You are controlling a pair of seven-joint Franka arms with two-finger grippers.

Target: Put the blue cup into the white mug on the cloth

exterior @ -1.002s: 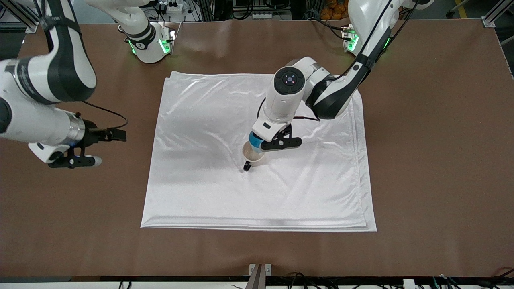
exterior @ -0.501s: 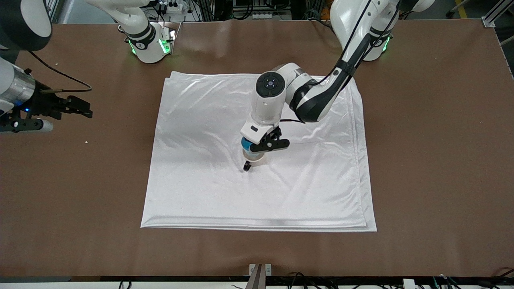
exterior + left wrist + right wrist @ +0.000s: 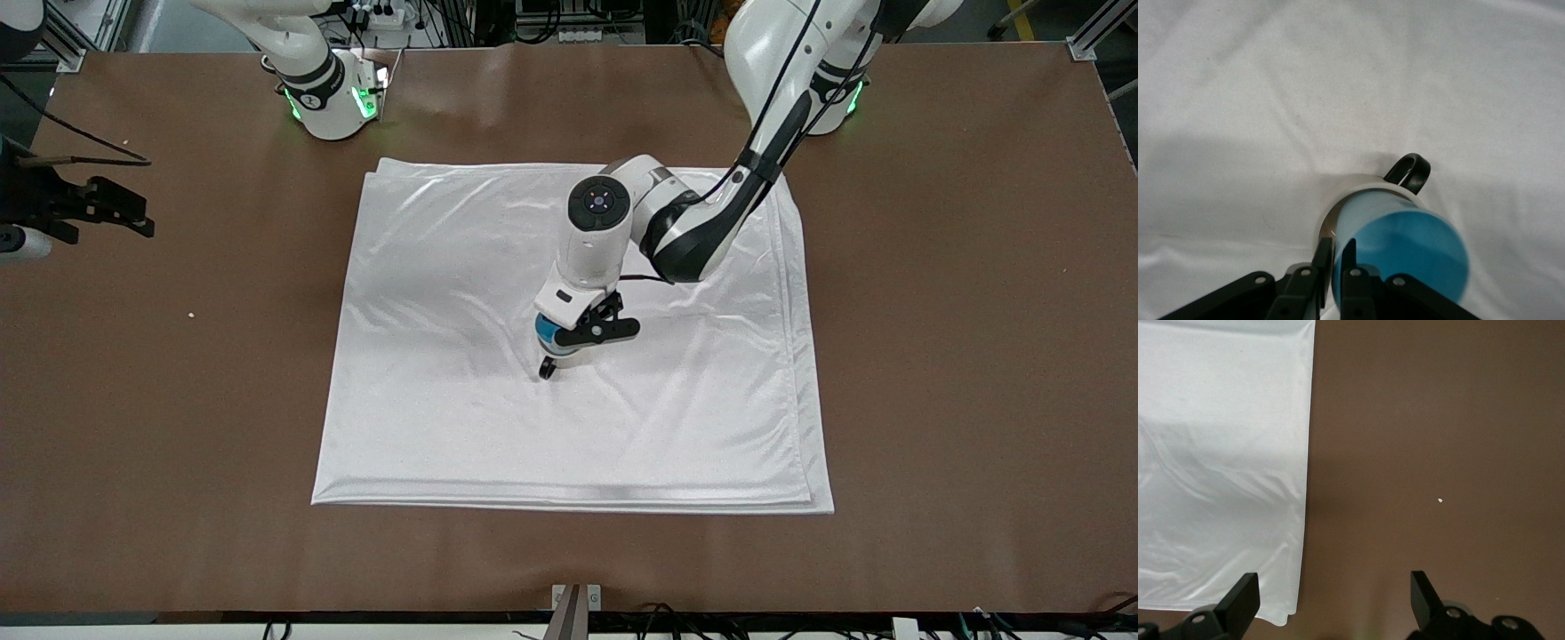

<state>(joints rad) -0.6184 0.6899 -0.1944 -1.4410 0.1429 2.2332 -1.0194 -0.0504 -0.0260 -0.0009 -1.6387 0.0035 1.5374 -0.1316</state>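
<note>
The brown bench (image 3: 960,356) carries the white satin cloth (image 3: 444,427), folded in layers and lightly wrinkled, spread across its middle; the left arm reaches from its base down over the cloth's centre, and the right arm waits up over the bare bench at the right arm's end, at about nine o'clock from the cloth in the front view. The white mug (image 3: 1358,181) stands upright near the cloth's middle, its black loop handle (image 3: 547,369) toward six o'clock, nearer the front camera; the blue cup (image 3: 1405,250) sits partly down inside the mug's mouth, tilted. The left claw (image 3: 1336,257) is pinched narrow on the cup's rim; the right claw (image 3: 1331,593) is spread wide and holds nothing.
</note>
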